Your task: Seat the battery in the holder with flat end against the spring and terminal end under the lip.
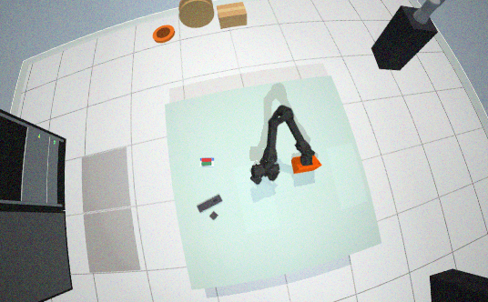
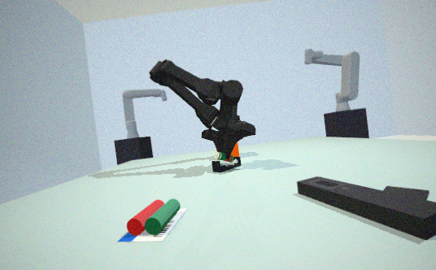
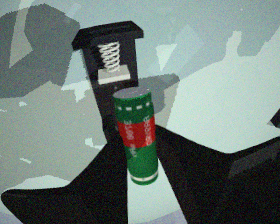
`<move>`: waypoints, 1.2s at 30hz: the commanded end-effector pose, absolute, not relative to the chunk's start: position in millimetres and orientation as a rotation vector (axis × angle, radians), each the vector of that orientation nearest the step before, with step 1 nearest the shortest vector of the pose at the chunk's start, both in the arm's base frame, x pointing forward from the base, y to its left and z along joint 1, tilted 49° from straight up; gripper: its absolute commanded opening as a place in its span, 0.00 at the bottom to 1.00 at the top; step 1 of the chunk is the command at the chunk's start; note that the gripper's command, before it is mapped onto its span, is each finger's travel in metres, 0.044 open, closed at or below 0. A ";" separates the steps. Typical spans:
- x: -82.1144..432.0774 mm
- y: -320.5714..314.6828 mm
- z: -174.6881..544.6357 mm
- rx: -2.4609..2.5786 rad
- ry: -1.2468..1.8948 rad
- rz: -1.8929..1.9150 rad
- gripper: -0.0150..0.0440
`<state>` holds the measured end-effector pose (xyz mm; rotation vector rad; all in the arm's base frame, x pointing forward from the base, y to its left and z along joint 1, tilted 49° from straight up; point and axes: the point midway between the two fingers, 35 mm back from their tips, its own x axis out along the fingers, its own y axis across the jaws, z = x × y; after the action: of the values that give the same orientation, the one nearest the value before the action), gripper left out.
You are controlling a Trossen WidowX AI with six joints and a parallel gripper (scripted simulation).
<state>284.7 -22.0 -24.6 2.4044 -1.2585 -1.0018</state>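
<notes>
My gripper (image 2: 227, 157) (image 3: 137, 134) is shut on the battery (image 2: 220, 156) (image 3: 136, 132), a green cylinder with a red band. Its flat grey end faces the spring (image 3: 110, 56) and the white spring plate (image 3: 114, 75) in the wrist view, with a gap between. The black holder (image 2: 216, 167) (image 3: 108, 31) is under the battery and fingers. The battery looks roughly in line with it and seems to sit above it, not down in it. The fingers hide the holder's other end and its lip. The arm hides holder and battery in the top view.
The orange arm base (image 1: 299, 166) (image 2: 236, 150) stands close by. A red cylinder (image 1: 207, 159) (image 2: 142, 219) and a green cylinder (image 1: 207, 164) (image 2: 163, 217) lie on a printed card. A long dark bar (image 1: 209, 203) (image 2: 360, 203) lies with a small dark block (image 1: 213, 216) beside it.
</notes>
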 end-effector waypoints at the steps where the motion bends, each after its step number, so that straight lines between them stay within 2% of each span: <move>1: 283.7 -23.3 -26.4 2.399 -1.245 -0.977 0.37; 36: 275.7 -30.5 -30.0 2.428 -1.176 -0.793 0.37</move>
<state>277.6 -29.2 -30.7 2.4351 -1.1830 -0.8033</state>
